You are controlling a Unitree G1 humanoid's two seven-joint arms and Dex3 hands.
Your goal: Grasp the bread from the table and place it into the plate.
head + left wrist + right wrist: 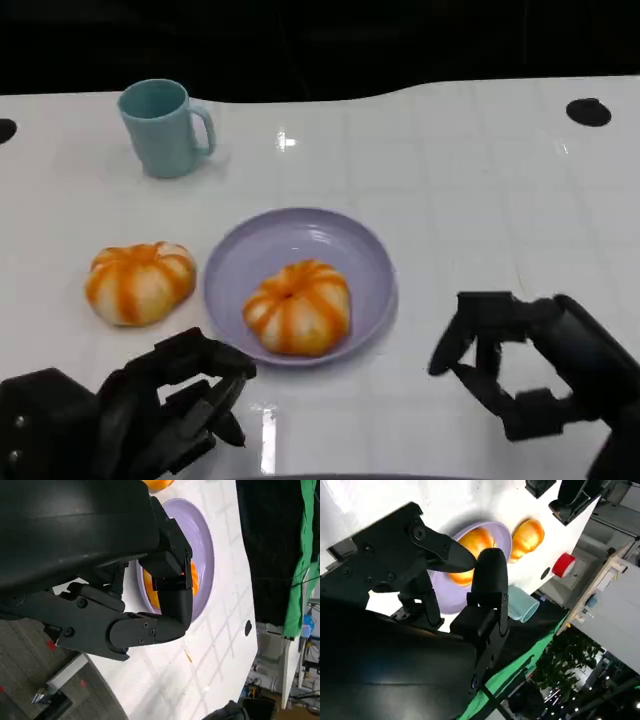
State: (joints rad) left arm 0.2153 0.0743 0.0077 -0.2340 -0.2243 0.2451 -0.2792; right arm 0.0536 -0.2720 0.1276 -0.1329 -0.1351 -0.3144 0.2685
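One orange-and-white striped bread [298, 307] lies in the lavender plate [300, 235] at the table's middle; the left wrist view catches this bread [192, 583] behind the fingers, and the right wrist view shows it [475, 542] in the plate [502, 535]. A second bread of the same look [140, 281] [527, 537] sits on the table left of the plate. My left hand [170, 400] hovers near the front edge, below that second bread, fingers shut and holding nothing. My right hand [520, 365] stands right of the plate, fingers closing and empty.
A teal mug [165, 127] [520, 607] stands at the back left. A black round mark [588, 112] sits at the far right of the white table. A red round object [563, 565] shows beyond the table in the right wrist view.
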